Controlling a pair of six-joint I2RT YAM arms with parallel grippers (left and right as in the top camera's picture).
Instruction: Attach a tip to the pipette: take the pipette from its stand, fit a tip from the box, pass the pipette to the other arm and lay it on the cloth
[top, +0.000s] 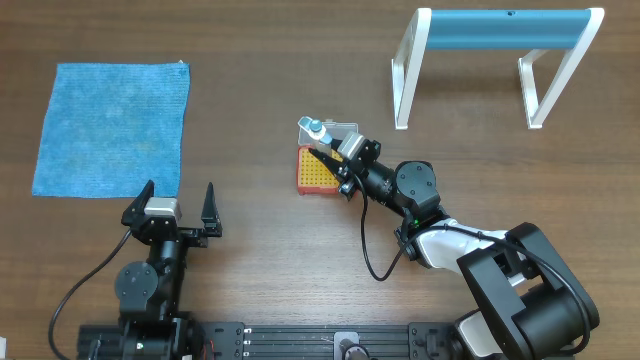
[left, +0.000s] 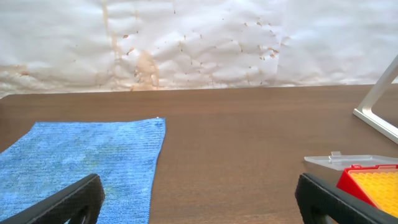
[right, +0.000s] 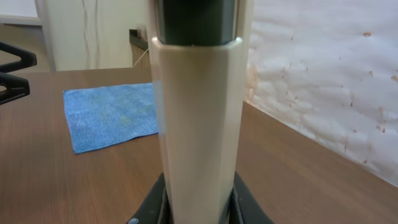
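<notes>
Clock face is read on the top view, 12 away from the arm bases.

- Nearest, at 8 o'clock: the left gripper (top: 179, 188) is spread wide with nothing in it, just off the cloth's (top: 110, 130) near corner.
- Just right of centre, at about 2 o'clock: the right gripper (top: 330, 157) is clamped around the pipette (top: 316, 131), which it holds above the tip box (top: 315, 176). In the right wrist view the pale pipette body (right: 199, 112) rises between the fingers (right: 252, 202). You cannot tell whether a tip is seated.
- Behind the tip box: its clear lid (left: 348, 160) lies open.
- Far, at 10 o'clock: the cloth lies flat.
- Far, at 1 o'clock: the stand (top: 500, 28) is bare.

Handling, as a judgement: the pipette looks like a stiff, light plastic body with a smooth, slippery shell. The tip end is thin and would bend or knock off easily. For the handover, take it across the broad body on the stretch the right fingers leave free. Stay off the plunger end and well away from the tip.
</notes>
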